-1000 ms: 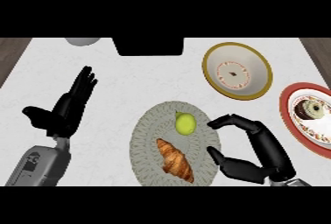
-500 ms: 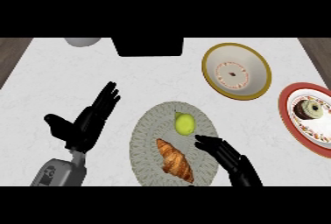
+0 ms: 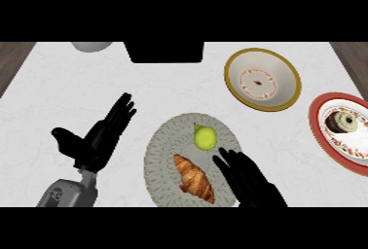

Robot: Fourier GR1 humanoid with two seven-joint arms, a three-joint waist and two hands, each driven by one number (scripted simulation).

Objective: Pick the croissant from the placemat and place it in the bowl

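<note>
Nearest to us, our right hand [image 3: 248, 180] comes in from the lower edge and lies over the right part of the placemat [image 3: 159, 151], its fingers [image 3: 229, 160] straight and released, holding nothing; they point up and left, and their tips sit just beside the croissant [image 3: 194, 178] and just below the pear [image 3: 206, 138], though we cannot tell whether they touch either. The croissant lies on the near half of the grey round placemat, slanting from upper left to lower right, with no finger curled round it, so we judge that the pick is not yet made. Our left hand [image 3: 97, 138] shows at the left, apart from the placemat, fingers straight and spread, pointing away from us, holding nothing; it looks to be at rest over the table [image 3: 72, 87]. A little farther on the placemat lies the yellow-green pear, just beyond the croissant. Farther off and to the right stands the bowl [image 3: 263, 80], white inside with a gold rim and nothing in it but its painted pattern, well apart from the croissant. At the right edge a red-rimmed plate [image 3: 322, 104] carries a doughnut [image 3: 343, 121]. By our reckoning the whole task is left: closing the fingers on the croissant, lifting it, carrying it far and right, and setting it down in the bowl.
</note>
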